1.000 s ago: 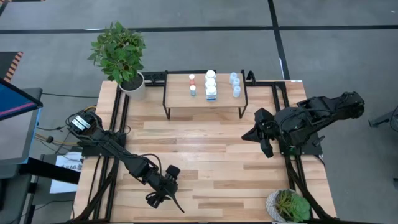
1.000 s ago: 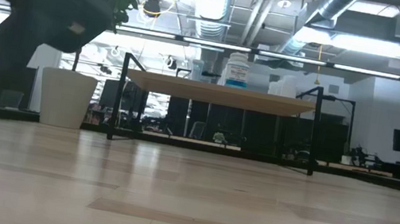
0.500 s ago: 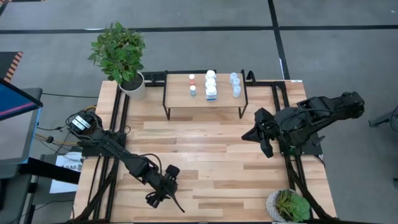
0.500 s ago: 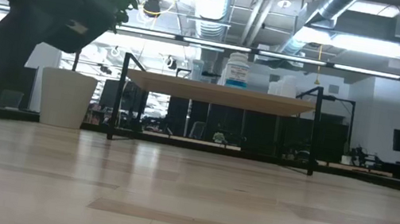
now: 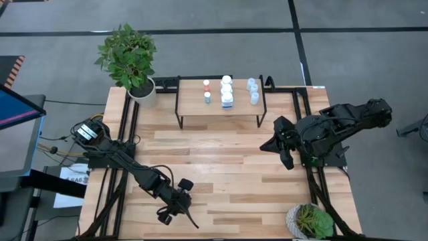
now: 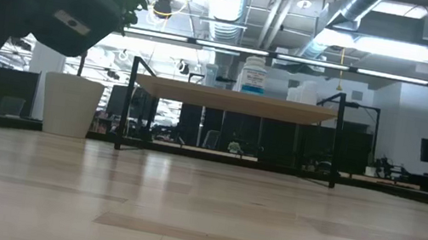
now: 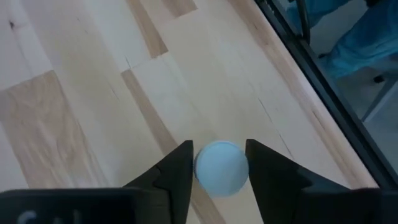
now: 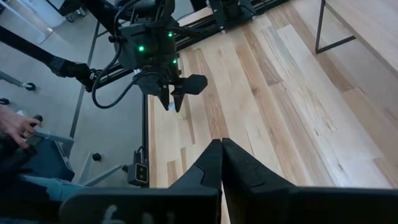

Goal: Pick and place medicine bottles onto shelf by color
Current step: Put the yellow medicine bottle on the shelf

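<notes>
High view: the left gripper [image 5: 175, 205] sits at the lower left of the frame over the plank table [image 5: 227, 177]. The right gripper [image 5: 283, 152] waits at centre right, and the shelf [image 5: 219, 100] at top centre carries the sorted bottles in three short rows: one red and one blue bottle with white caps, then white, then pale blue [image 5: 252, 91].

Low view: the shelf [image 6: 238, 101] stands in the middle distance with one labelled white bottle [image 6: 253, 78] showing on top; a dark arm fills the upper left, and its fingers cannot be made out here.

Left wrist view: a pale yellow bottle with a pale blue-white cap [image 7: 221, 168] stands upright on the table (seen cap-on, a round disc) at bottom centre, squarely between the two dark fingers [image 7: 178, 173]. The fingers are apart and bracket it closely; whether they already touch its sides cannot be told. It looks like small, light, hard plastic, smooth and easy to tip or squirt out, so a hold low on the body, centred, seems safer than one on the cap.

Right wrist view: the right gripper's [image 8: 222, 149] fingers are pressed together and empty at bottom centre. In the upper left, the left gripper [image 8: 174, 99] points down at the small pale bottle [image 8: 175, 109] on the table.
</notes>
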Tool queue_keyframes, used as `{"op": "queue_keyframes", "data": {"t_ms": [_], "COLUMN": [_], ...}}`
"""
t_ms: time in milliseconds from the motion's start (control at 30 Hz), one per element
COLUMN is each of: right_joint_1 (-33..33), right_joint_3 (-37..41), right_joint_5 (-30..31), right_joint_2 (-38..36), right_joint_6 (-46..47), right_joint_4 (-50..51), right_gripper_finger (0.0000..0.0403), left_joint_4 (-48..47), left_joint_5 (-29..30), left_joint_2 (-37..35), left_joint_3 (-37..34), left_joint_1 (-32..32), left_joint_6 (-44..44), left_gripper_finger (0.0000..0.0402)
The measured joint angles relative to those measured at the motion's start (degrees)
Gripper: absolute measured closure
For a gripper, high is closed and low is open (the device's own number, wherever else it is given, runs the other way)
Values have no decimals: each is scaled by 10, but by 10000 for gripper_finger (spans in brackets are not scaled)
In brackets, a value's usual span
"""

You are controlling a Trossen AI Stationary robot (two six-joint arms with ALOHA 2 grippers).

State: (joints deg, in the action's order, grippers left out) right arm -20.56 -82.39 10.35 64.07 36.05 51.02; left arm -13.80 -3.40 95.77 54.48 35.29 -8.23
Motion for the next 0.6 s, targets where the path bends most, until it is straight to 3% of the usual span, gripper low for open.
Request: {"op": "queue_keyframes", "data": {"t_ms": [333,600], "right_joint_1": [0,0], "right_joint_3": [0,0], "right_joint_5": [0,0], "right_joint_2": [0,0], "right_joint_6": [0,1], "right_joint_4": [0,0], "right_gripper_finger": [379,379], "left_joint_4": [9,-96], "left_joint_5": [-5,-17], "left_joint_2": [-1,-2], "left_joint_3": [10,122], "left_joint_1": [-6,-66], "left_joint_6": [-68,-69], "left_gripper_finger": [324,307]}}
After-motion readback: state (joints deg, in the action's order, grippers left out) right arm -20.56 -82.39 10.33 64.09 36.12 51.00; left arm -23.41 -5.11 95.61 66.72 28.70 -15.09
